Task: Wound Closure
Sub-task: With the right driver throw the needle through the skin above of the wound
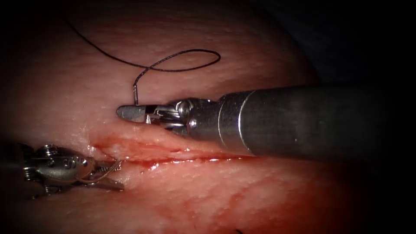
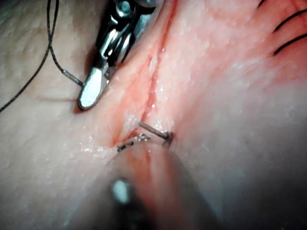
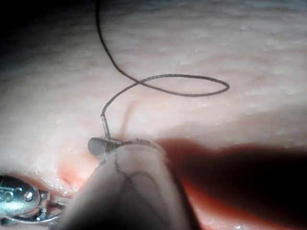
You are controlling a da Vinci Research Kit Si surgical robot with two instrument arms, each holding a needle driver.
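Endoscope view: the right tool, jaws clamped on the needle at its swaged end, holds it standing upright above the cut; thread loops over the tissue.

The left tool grips the tip end of the same needle at the cut's left end.

Left wrist view: that needle lies across the cut, its end in the tissue.

Right wrist view: needle upright.

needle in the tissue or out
In: the needle bridges the cut, one end buried in the tissue; left tool grips it.
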